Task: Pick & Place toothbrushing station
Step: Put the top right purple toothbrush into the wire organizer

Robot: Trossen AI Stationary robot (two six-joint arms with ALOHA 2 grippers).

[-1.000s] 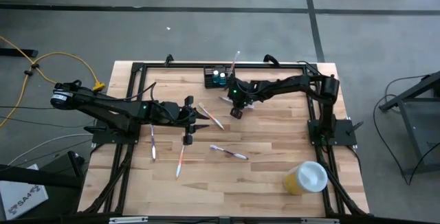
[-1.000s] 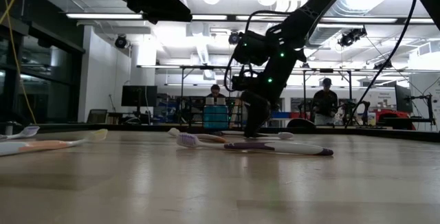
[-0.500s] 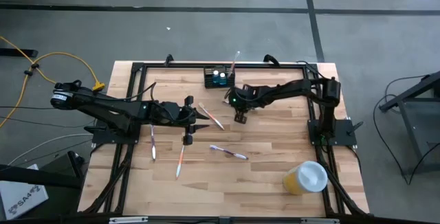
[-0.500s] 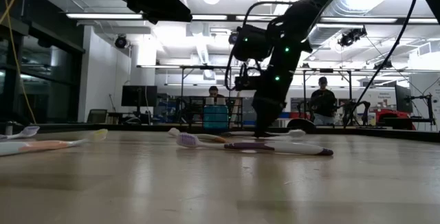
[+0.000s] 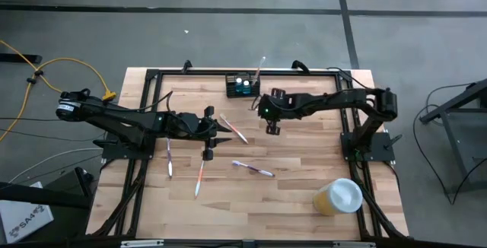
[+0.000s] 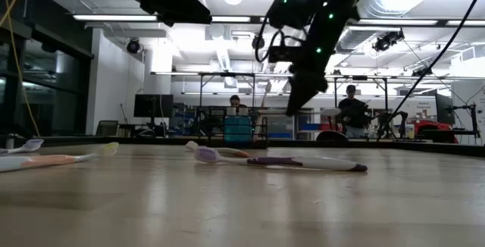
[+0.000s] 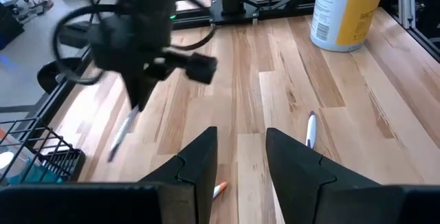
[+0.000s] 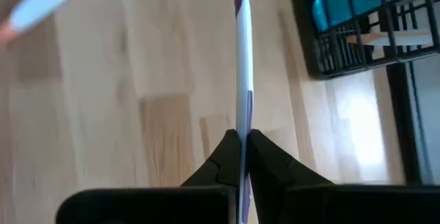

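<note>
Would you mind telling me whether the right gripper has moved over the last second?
Yes. The right gripper, shut on a toothbrush, has drifted away from the black caddy toward the yellow cup and risen off the table.

You're working over a butcher-block wooden table that's showing a smooth, faintly glossy finish. You're seeing the black caddy looking like matt wire grid, and the toothbrush is looking like smooth plastic.
</note>
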